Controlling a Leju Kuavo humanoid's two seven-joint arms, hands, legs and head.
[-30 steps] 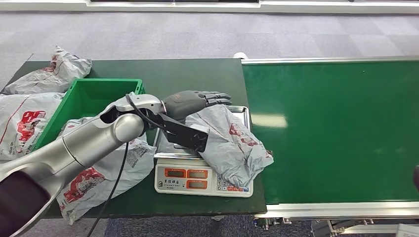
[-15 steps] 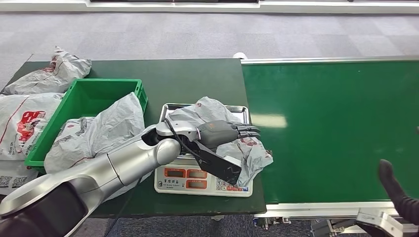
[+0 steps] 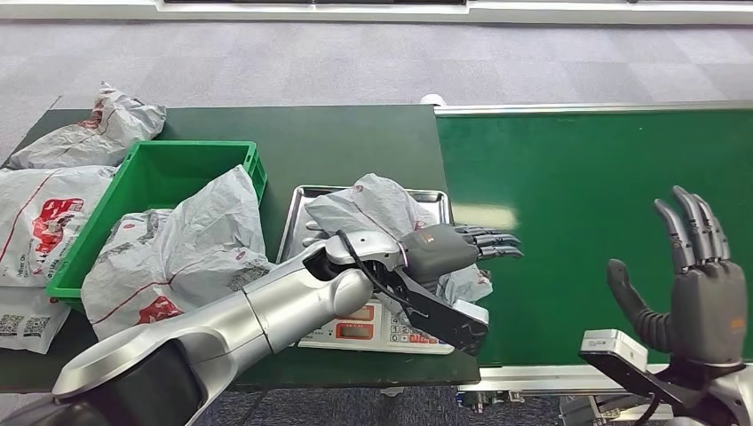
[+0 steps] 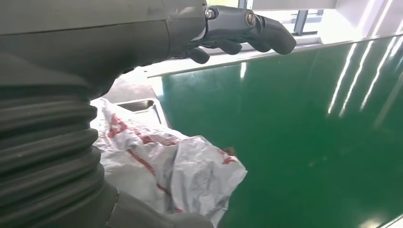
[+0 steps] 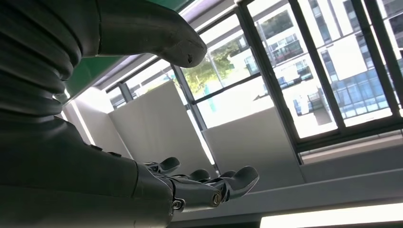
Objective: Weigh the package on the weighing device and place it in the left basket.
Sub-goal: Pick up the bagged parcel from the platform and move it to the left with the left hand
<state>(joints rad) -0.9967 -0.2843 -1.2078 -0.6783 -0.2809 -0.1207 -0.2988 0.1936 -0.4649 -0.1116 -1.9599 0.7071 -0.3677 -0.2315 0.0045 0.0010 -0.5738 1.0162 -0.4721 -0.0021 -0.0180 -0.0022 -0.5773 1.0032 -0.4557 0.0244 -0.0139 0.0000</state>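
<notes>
Fingers (image 3: 484,241) spread above green conveyor belt (image 3: 604,177), grey carpet floor (image 3: 355,62)

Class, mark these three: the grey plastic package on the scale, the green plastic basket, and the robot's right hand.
Grey plastic package (image 3: 377,206), head view, crumpled upper part.
Green plastic basket (image 3: 191,146), head view, far rim.
Right hand (image 3: 706,302), head view, back of the hand.

Spare grey mail bags (image 3: 53,209) lie left of the green conveyor belt (image 3: 604,204).
</notes>
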